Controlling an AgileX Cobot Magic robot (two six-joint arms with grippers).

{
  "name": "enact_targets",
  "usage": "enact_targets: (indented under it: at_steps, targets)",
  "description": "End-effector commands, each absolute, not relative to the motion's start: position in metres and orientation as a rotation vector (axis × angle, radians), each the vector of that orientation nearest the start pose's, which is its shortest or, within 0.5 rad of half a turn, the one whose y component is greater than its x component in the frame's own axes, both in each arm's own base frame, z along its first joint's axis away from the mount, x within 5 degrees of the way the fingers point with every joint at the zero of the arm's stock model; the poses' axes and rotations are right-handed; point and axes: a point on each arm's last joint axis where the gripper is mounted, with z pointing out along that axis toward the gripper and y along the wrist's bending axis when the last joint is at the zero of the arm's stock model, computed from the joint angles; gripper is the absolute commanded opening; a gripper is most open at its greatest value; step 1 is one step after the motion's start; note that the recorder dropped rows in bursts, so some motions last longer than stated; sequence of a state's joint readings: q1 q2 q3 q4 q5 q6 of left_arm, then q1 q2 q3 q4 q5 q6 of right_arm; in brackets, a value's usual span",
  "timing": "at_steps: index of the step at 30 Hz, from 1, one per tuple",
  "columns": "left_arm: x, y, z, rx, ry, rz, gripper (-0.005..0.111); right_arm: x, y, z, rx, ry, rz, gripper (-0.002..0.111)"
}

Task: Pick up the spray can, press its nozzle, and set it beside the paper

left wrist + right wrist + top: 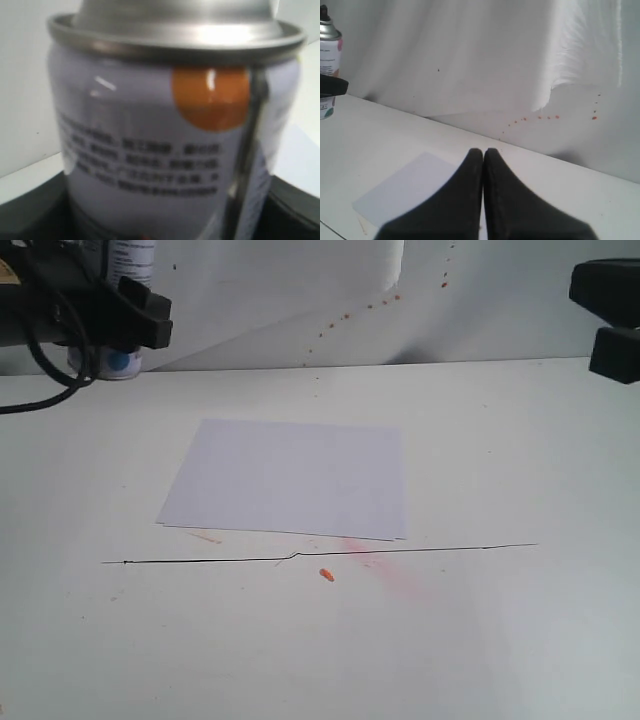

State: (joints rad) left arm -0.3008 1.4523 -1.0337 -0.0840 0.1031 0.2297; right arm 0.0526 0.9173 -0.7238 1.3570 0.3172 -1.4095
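Though half-open, left hand [118,312] grips spray can [145,135].

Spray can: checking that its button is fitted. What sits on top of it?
A black nozzle caps the spray can's silver dome, seen in the right wrist view. The exterior and left wrist views crop it out.

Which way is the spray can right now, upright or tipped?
Upright: the spray can stands vertical with its black nozzle on top, the left gripper closed around its body. Whether it rests on the table, cannot tell.
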Motion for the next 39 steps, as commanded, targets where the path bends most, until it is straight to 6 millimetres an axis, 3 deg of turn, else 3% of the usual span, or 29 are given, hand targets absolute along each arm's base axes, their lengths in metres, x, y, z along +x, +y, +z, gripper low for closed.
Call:
enact_targets:
  at_steps: [1,5,10,17,21,32,39]
  targets:
    - [0.309,-0.095,0.323,0.39,1.851,-0.126,0.0,0.189,0.04,0.343,-0.326,1.738,0.309,0.0]
    - [0.307,-0.095,0.313,0.386,1.863,-0.126,0.0,0.18,0.047,0.311,-0.369,1.834,0.423,0.0]
    - [0.306,-0.079,0.297,0.27,1.905,-0.143,0.0,0.159,0.036,0.289,-0.263,1.842,0.33,0.0]
    - [0.287,-0.046,0.286,0.106,1.864,-0.122,0.0,0.127,0.04,0.29,-0.382,1.758,0.315,0.0]
    - [0.274,-0.043,0.285,0.103,1.855,-0.121,0.0,0.11,0.042,0.297,-0.43,1.681,0.316,0.0]
    - [0.264,-0.041,0.273,0.075,1.874,-0.131,0.0,0.059,0.037,0.319,-0.468,1.425,0.182,0.0]
    - [0.255,-0.037,0.256,0.02,1.848,-0.145,0.0,0.045,0.038,0.321,-0.487,1.366,0.182,0.0]
